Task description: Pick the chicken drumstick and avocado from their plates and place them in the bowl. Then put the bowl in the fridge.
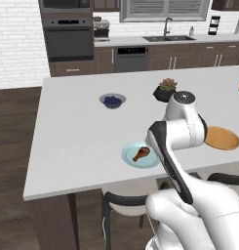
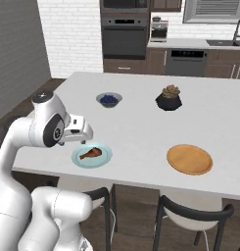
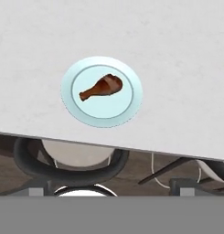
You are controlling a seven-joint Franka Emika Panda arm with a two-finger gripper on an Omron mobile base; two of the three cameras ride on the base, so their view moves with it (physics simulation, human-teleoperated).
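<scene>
The drumstick (image 3: 101,87) lies on the blue plate (image 3: 131,107) near the table's (image 1: 72,136) near edge; the orange plate (image 2: 189,159) sits right. The gripper (image 2: 85,133) hovers above the blue plate; whether its fingers are apart, I cannot tell.

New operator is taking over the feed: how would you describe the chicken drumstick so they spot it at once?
Find the big white island counter and follow its near edge to the pale light-blue plate. The chicken drumstick lies on it, reddish-brown with a thin bone end; the tan-orange plate is bare, and the small bowl farther back holds blueberries.
</scene>
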